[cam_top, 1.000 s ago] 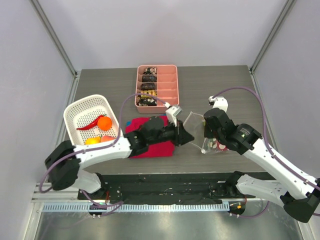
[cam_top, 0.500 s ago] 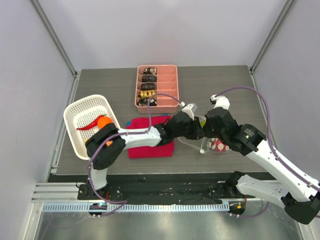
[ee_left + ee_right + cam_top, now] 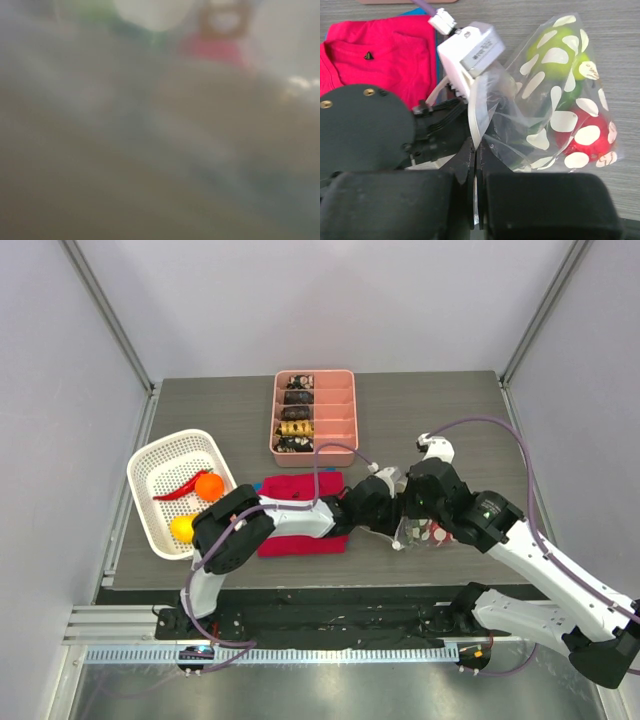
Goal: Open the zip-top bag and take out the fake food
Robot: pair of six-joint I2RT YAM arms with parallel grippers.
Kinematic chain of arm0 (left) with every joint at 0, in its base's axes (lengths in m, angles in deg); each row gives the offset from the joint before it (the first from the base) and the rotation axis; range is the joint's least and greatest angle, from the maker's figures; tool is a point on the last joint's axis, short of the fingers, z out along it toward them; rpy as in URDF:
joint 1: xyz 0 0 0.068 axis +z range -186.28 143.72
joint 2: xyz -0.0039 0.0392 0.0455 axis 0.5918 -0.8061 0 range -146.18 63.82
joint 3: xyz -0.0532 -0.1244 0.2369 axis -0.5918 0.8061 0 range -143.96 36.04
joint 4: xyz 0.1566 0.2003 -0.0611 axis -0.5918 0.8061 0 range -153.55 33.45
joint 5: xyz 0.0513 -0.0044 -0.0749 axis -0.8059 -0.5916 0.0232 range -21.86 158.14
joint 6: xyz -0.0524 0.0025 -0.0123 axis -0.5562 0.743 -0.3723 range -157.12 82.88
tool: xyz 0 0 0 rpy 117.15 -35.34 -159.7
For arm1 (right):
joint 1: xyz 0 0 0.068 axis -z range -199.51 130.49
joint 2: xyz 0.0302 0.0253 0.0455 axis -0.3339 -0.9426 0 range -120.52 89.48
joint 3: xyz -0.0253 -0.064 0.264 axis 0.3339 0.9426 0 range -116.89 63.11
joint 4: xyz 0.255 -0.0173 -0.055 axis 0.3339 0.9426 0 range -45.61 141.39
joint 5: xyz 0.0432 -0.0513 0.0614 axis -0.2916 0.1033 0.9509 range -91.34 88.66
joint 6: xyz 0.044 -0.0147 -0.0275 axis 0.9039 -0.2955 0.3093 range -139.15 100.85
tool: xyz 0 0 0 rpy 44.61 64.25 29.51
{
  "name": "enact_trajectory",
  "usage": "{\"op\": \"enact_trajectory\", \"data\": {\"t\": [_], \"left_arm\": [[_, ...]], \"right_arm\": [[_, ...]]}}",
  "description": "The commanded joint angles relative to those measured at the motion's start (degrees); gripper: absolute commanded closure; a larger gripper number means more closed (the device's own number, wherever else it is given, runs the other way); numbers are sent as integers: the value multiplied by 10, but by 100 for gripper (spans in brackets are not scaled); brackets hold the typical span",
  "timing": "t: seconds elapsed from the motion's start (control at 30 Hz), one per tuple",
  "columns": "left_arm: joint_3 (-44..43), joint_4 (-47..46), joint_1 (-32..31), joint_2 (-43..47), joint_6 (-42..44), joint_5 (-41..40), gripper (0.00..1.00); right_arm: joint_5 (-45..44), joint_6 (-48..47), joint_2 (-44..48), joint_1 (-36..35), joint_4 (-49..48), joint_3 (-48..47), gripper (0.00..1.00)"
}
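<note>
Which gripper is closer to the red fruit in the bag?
Left. The left gripper reaches into the zip-top bag toward the red fruit; the right gripper pinches the bag's edge outside.

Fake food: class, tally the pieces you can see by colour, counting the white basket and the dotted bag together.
Red: 2, chili in basket, red fruit in bag
Orange: 1, orange fruit
Yellow: 1, yellow fruit
Green: 2, green pieces in bag
Total: 6
</note>
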Motion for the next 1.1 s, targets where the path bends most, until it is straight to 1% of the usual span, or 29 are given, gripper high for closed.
{"op": "enact_trajectory", "data": {"t": [0.0,0.1,0.2,0.27,0.33,0.37,0.4,0.5,0.6,0.63,0.7,0.73,0.77,0.8,0.83,0.87,0.9,0.93,1.0,1.03,1.07], "left_arm": [[-23,10,-10,-28,8,39,52],[-21,6,-11,-40,10,61,52],[-21,10,-13,-48,11,50,50],[-21,-1,-13,-57,5,50,50],[-13,-32,-14,-64,-13,63,52],[-9,-70,-14,-69,-20,92,52],[-10,-88,-14,-74,-28,107,52],[-24,-122,-14,-98,-62,153,51],[-12,-188,-14,-113,-112,153,53],[-8,-198,-14,-115,-119,148,60],[5,-219,-11,-115,-131,131,68],[8,-220,-10,-113,-133,125,78],[12,-220,-6,-110,-132,121,83],[20,-207,-4,-99,-118,106,87],[23,-192,-4,-87,-107,93,95],[24,-168,-3,-77,-94,80,97],[22,-114,-3,-52,-53,65,99],[16,-75,-4,-41,-35,30,100],[-9,-12,-7,-20,4,-5,100],[-20,63,-11,-7,43,-43,100],[-50,97,-15,0,61,-64,100]], "right_arm": [[5,20,11,2,-35,5,99],[3,22,9,2,-38,10,99],[8,28,12,2,-44,23,99],[12,31,14,2,-48,34,99],[15,37,17,2,-48,41,99],[16,39,19,2,-48,43,99],[15,40,21,2,-47,47,99],[14,43,25,2,-44,48,99],[17,44,24,2,-44,46,99],[18,44,22,2,-44,46,99],[20,44,22,2,-45,45,99],[19,44,22,2,-44,44,99],[13,43,24,2,-41,42,99],[8,42,26,2,-36,40,99],[3,41,28,2,-34,40,99],[-4,38,31,2,-30,38,99],[-21,37,35,2,-23,38,99],[-29,36,37,2,-19,38,99],[-52,31,43,2,-13,39,99],[-60,30,45,2,-13,40,99],[-66,28,46,2,-12,41,99]]}}
